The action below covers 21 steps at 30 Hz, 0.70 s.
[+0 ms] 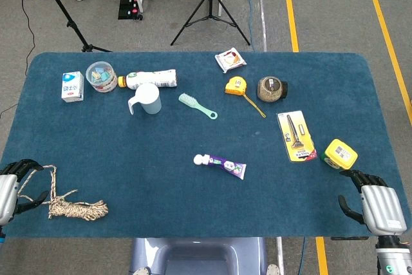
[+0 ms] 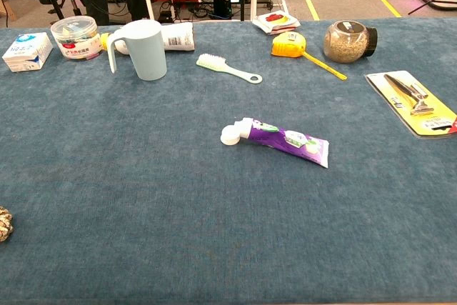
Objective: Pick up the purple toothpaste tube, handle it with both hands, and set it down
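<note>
Grey floor with yellow tape lines and black tripod legs behind, and up front a table (image 1: 77, 152) covered in a fuzzy dark blue cloth with rounded corners. The purple toothpaste tube (image 1: 221, 165) lies flat near the middle, white cap pointing to the left, flat crimped end to the right, with plenty of bare cloth all round it; the print on it is too small to read. Along the far side there's a small white and blue carton (image 1: 73, 86), a round clear tub (image 1: 101, 76) of colourful bits, a white bottle (image 1: 150, 79) on its side with a yellow cap, a pale blue plastic mug (image 1: 147, 98), a mint green brush (image 1: 196, 105), a yellow tape measure (image 1: 236, 85) with its blade pulled out, and a glass jar (image 1: 271, 89) tipped over with grainy stuff inside. A carded razor (image 1: 296, 136) and a yellow box (image 1: 339, 154) sit toward the right edge. A coil of twisted rope (image 1: 71, 205) lies at the near left corner. The left hand (image 1: 14, 188) hangs at that corner just beside the rope, fingers curled loosely, holding nothing. The right hand (image 1: 372, 203) hangs at the near right corner, fingers apart and empty.
</note>
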Each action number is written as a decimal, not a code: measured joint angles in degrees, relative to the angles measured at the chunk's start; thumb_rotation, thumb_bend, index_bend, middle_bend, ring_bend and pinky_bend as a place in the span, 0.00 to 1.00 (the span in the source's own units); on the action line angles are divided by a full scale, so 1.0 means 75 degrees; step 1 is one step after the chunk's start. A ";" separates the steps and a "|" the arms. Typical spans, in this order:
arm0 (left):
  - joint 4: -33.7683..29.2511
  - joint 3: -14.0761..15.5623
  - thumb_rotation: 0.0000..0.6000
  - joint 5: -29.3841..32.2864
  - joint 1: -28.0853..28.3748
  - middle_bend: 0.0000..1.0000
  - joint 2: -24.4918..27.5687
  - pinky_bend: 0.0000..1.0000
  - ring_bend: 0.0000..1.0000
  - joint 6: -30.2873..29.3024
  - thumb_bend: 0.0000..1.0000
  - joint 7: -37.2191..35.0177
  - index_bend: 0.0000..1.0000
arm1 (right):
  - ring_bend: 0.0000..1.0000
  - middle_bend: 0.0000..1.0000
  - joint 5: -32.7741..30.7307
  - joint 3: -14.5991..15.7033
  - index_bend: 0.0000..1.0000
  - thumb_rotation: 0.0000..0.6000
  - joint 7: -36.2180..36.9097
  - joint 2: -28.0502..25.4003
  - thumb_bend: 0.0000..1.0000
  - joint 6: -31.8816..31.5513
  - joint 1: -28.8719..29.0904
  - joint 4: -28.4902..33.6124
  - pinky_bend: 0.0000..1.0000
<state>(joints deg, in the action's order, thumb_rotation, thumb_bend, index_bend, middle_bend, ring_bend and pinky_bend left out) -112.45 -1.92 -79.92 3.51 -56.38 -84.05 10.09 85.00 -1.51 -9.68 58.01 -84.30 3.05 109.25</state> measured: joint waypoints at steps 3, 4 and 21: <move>0.0004 -0.0003 1.00 0.0014 0.0025 0.31 -0.0020 0.40 0.27 0.0042 0.20 0.0028 0.35 | 0.35 0.32 -0.0005 -0.0007 0.28 0.93 0.0016 0.0022 0.46 0.0029 0.0013 -0.0014 0.29; 0.0003 -0.0003 1.00 0.0022 0.0034 0.31 -0.0023 0.40 0.27 0.0060 0.20 0.0035 0.35 | 0.35 0.32 -0.0001 -0.0008 0.28 0.93 0.0021 0.0026 0.46 0.0032 0.0015 -0.0017 0.29; -0.0112 -0.0102 1.00 -0.0200 -0.0043 0.31 0.0261 0.40 0.27 -0.0260 0.20 -0.0163 0.35 | 0.35 0.32 0.0505 0.0014 0.28 0.93 0.0329 -0.0008 0.46 -0.0220 -0.0045 -0.0023 0.29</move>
<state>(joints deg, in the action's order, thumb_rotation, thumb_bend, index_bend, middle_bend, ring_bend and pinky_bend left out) -113.28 -2.68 -81.42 3.19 -54.42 -86.01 8.86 88.79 -1.41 -7.21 57.94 -85.95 2.72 109.08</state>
